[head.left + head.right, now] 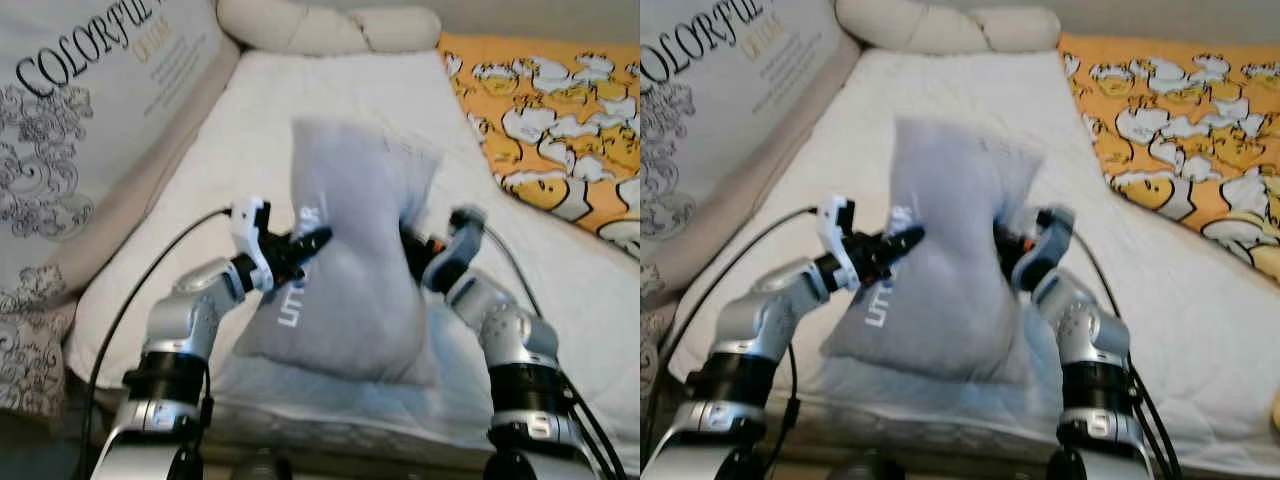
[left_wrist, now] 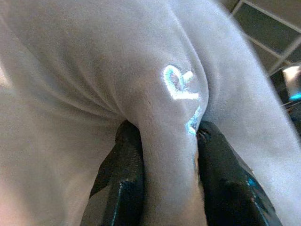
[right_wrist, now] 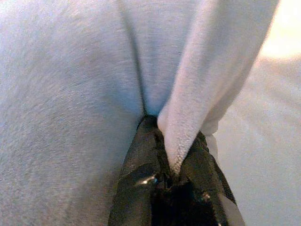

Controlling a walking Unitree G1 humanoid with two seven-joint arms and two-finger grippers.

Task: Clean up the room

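We hold a grey pillow (image 1: 355,260) upright above the near edge of the white mattress (image 1: 560,270), its middle squeezed narrow, white lettering running up its left side. Our left gripper (image 2: 164,155) is clamped on a fold by the lettering; our right gripper (image 3: 176,157) pinches a fold on the pillow's opposite side.

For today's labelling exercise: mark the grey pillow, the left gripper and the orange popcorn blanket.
grey pillow (image 1: 365,190): left eye view, upper face.
left gripper (image 1: 312,243): left eye view, fingertips pinching the pillow's edge.
orange popcorn blanket (image 1: 560,130): left eye view, patterned top.
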